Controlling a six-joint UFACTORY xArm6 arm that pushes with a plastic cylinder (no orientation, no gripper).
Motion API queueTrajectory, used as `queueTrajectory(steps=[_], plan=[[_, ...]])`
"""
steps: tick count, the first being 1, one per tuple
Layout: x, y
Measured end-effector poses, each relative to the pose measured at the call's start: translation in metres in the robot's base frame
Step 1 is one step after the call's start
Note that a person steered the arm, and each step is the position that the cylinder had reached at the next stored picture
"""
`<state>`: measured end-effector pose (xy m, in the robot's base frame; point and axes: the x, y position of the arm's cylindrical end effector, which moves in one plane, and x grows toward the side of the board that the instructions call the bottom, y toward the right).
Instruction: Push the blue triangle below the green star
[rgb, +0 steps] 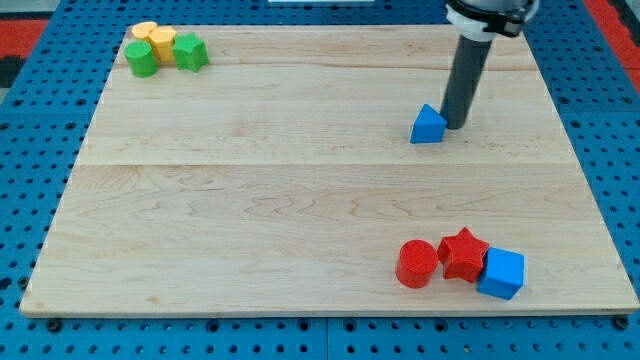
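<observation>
The blue triangle (428, 125) lies on the wooden board at the upper right. My tip (455, 126) stands just to its right, touching or almost touching its right edge. The green star (191, 53) sits far away at the board's top left corner, in a tight cluster with other blocks.
Next to the green star are a green cylinder (142, 59), a yellow block (161, 42) and a second yellow block (145, 31). At the bottom right lie a red cylinder (417, 264), a red star (464, 254) and a blue cube (501, 273). The board (300, 200) rests on a blue pegboard.
</observation>
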<state>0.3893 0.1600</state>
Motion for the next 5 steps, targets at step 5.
queueTrajectory(steps=[5], plan=[[-0.018, -0.266]])
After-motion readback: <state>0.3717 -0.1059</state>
